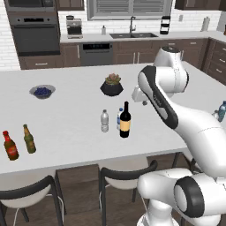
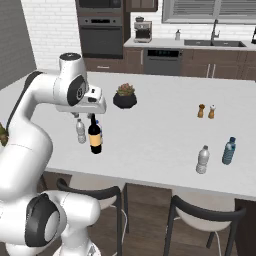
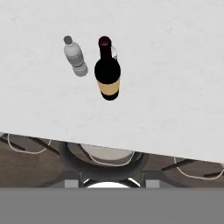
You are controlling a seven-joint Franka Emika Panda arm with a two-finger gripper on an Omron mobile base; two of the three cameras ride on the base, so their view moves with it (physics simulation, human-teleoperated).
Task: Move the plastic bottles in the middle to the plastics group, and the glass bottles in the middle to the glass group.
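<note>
1. Left base view: three bottles stand upright as a close cluster in the middle of the bench (image 1: 66, 119). The black wine bottle (image 1: 125, 120) is nearest the front edge, the blue-labelled water bottle (image 1: 119, 117) is tucked just behind it and largely hidden, and the plain greyish water bottle (image 1: 104, 121) stands just to its left. The white arm reaches over the bench from the right, and its hand ends high above and in front of the cluster. The glass group, a red-labelled brown bottle (image 1: 9, 145) and a slim olive-green bottle (image 1: 29, 139), stands well apart at the far left near the front edge. A teal-blue bottle (image 1: 222, 111) of the plastics group shows at the right edge.

2. Right base view: the pincer (image 2: 85, 116) hangs well above the wine bottle and off to the robot's side of it, apparently not touching. Whether its jaws are parted or closed cannot be told here, and nothing appears to be held. The teal-blue bottle and a clear greyish bottle (image 2: 202, 160) stand together far to the right, with two small shakers (image 2: 206, 111) behind them.

3. Hand view: the camera looks forward and down at a slant across the bench. The wine bottle's dark cap lies upper centre, so the bottle is below and slightly ahead of the pincer. The greyish bottle sits just to one side, the blue-labelled one peeps from behind. As a judgement, the coming move is a move down and forward to the wine bottle's neck, then a long carry leftward to the glass group.
</note>
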